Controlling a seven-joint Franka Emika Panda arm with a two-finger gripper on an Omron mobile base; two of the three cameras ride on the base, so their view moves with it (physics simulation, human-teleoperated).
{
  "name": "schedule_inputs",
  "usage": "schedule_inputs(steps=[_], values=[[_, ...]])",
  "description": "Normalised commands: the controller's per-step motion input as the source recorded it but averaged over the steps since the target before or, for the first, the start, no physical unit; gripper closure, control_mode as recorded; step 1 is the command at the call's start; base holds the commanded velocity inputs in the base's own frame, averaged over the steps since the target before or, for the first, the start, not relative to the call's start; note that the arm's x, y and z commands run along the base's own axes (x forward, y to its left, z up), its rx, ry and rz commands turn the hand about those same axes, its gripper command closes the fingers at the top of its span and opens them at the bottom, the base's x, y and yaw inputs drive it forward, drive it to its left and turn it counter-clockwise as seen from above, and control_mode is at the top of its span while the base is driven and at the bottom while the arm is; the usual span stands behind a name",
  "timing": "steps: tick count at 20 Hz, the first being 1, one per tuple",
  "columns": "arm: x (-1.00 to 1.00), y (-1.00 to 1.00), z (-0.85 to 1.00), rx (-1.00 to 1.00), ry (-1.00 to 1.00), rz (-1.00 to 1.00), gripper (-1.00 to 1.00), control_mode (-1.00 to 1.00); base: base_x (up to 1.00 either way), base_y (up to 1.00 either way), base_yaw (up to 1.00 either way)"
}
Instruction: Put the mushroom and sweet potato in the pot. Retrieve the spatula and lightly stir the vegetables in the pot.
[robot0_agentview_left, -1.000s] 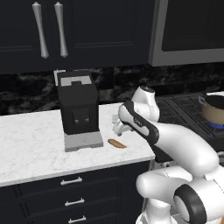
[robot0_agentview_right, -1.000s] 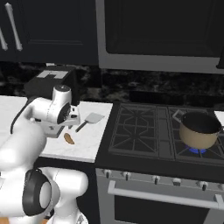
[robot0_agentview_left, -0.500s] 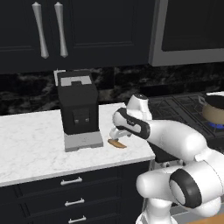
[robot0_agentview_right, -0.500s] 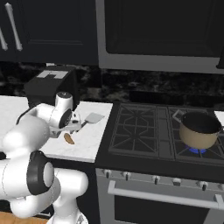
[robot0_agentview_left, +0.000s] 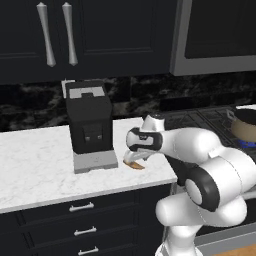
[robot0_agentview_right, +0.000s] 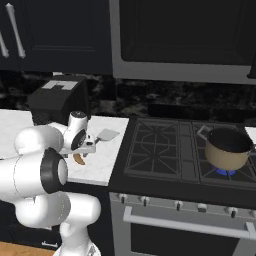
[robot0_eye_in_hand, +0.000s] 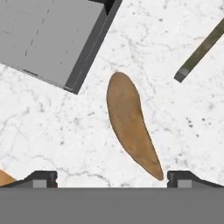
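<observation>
The tool (robot0_eye_in_hand: 112, 179) hangs low over the white marble desk (robot0_eye_in_hand: 183, 122) with its two dark tips spread wide, one near each lower corner of the hand view, and nothing between them. The sweet potato (robot0_eye_in_hand: 130, 124) lies flat on the desk right under it, its narrow end pointing toward the gap between the tips and its rounder end pointing away; the tips do not touch it. From the left base view the tool (robot0_agentview_left: 136, 156) sits just above the sweet potato (robot0_agentview_left: 134, 165), which shows as an orange-brown sliver near the front edge of the desk (robot0_agentview_left: 35, 165). In the right base view the tool (robot0_agentview_right: 86, 149) is again just over the sweet potato (robot0_agentview_right: 79, 159).

Just beside the sweet potato stands a black coffee machine (robot0_agentview_left: 90, 125) on its grey base (robot0_eye_in_hand: 48, 39), whose corner comes close to the tuber's rounder end without touching it. On the other side lies the spatula (robot0_agentview_right: 106, 135), its light blade flat on the desk near the stove; its dark handle (robot0_eye_in_hand: 201, 50) reaches toward the sweet potato but stays apart from it.

Well apart, on the stove (robot0_agentview_right: 165, 155), the tan pot (robot0_agentview_right: 229, 149) sits on a far burner over a blue flame. Dark cabinets (robot0_agentview_left: 100, 35) hang above the desk.
</observation>
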Motion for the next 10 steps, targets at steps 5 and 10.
schedule_inputs(steps=[5,10], values=[[0.2,0.03,-0.32,0.0,0.01,0.0,-1.0,-1.0,0.0,0.0,0.0],[0.1,0.04,-0.33,0.0,0.01,0.0,-1.0,-1.0,0.0,0.0,0.0]])
